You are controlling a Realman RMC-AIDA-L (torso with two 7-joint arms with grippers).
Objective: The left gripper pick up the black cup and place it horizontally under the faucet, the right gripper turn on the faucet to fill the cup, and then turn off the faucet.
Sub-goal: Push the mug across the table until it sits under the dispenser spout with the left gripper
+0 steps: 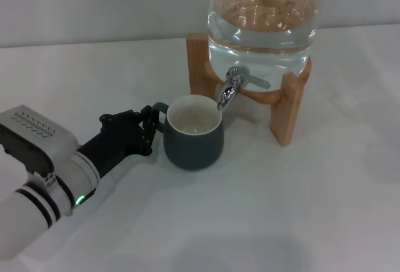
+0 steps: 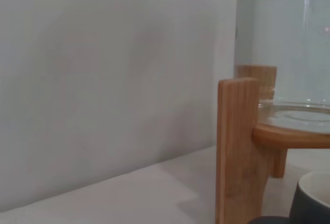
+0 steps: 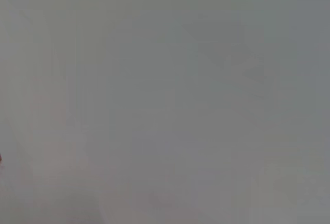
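The clear glass water jug (image 1: pixel 262 15), part-filled, is seated in a light wooden cross-legged stand (image 1: pixel 284 106) at the rear of the white table surface (image 1: pixel 300 209). In the left wrist view the jug wall (image 2: pixel 289 44) and a stand upright (image 2: pixel 237 152) are shown close by, with a sliver of dark rim at the lower corner.

The squat, rounded, matte charcoal black cup (image 1: pixel 194 133) with a cream-white interior is set upright on the table, just to the left of the downward spout of the small shiny chrome faucet (image 1: pixel 232 89). The cup interior appears dry. The thin lever of the faucet is seen pointing out to the side, and no stream is visible.

The left gripper (image 1: pixel 145 128), a black jointed claw on a white and silver cylindrical arm with a green light, is positioned at the small loop handle of the cup. The fingers are drawn in close around the handle; whether the handle is clamped or merely touched cannot be told.

The placing step is judged to be nearly complete, since the cup is already located just left of the spout. The next move is judged to belong to the left gripper: the cup is to be moved right until it is beneath the spout, before the lever is turned by the right gripper, which is not seen in any view
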